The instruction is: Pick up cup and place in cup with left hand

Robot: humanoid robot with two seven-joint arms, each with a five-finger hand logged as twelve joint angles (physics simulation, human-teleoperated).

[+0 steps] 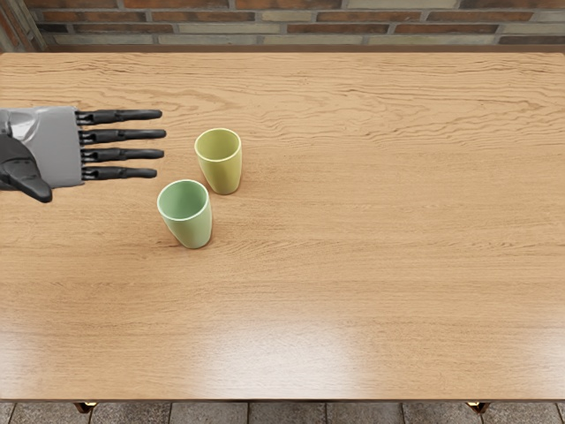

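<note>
My left hand [106, 159] reaches in from the left edge, fingers straight and parallel, pointing right, with nothing held. To the right of its fingertips stands a yellow-green cup [224, 171], upright, apart from the hand. A mint green cup [193, 228] stands upright nearer the table's front, below and right of the fingertips. The two cups are close together, and whether they touch is hard to tell. Both openings face up, and the insides that show hold nothing.
The wooden table [380, 256] fills most of the view. A brick wall [309, 26] rises behind its far edge, and a paved floor [291, 413] shows below its front edge.
</note>
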